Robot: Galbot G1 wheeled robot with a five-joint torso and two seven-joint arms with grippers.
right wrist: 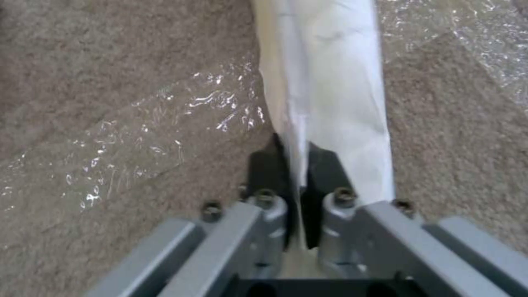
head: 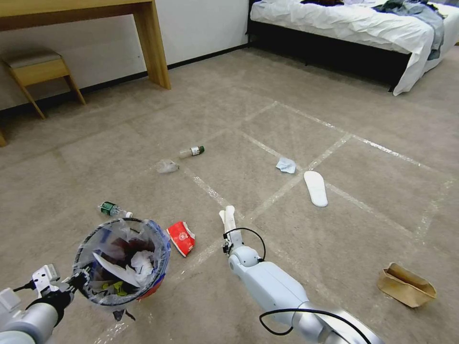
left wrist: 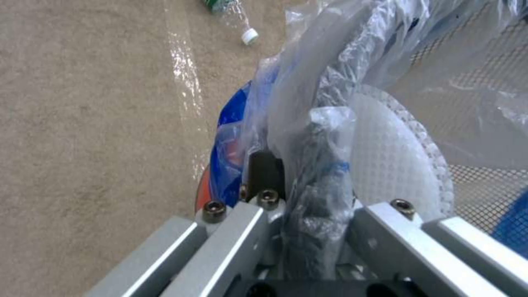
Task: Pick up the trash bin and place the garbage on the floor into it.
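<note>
The trash bin [head: 164, 248], red with a clear blue-printed bag, hangs just above the carpet at lower left and holds some litter. My left gripper [head: 79, 278] is shut on its near rim; the left wrist view shows the fingers [left wrist: 267, 165] clamped over the bagged rim [left wrist: 225, 161]. My right gripper [head: 227, 237] is down at the floor, shut on a white paper roll [head: 229, 217], pinched between the pads [right wrist: 264, 169] in the right wrist view. More garbage lies around: a red wrapper [head: 181, 237], a green-labelled bottle [head: 112, 209], a clear bottle [head: 192, 151], a tissue [head: 286, 165].
A brown paper scrap [head: 405, 285] lies at right, a flat white piece [head: 315, 188] and crumpled clear plastic [head: 167, 166] farther out. Tape lines [head: 287, 184] cross the carpet. A wooden desk leg [head: 155, 48] and stool [head: 36, 69] stand back left, a bed [head: 354, 28] back right.
</note>
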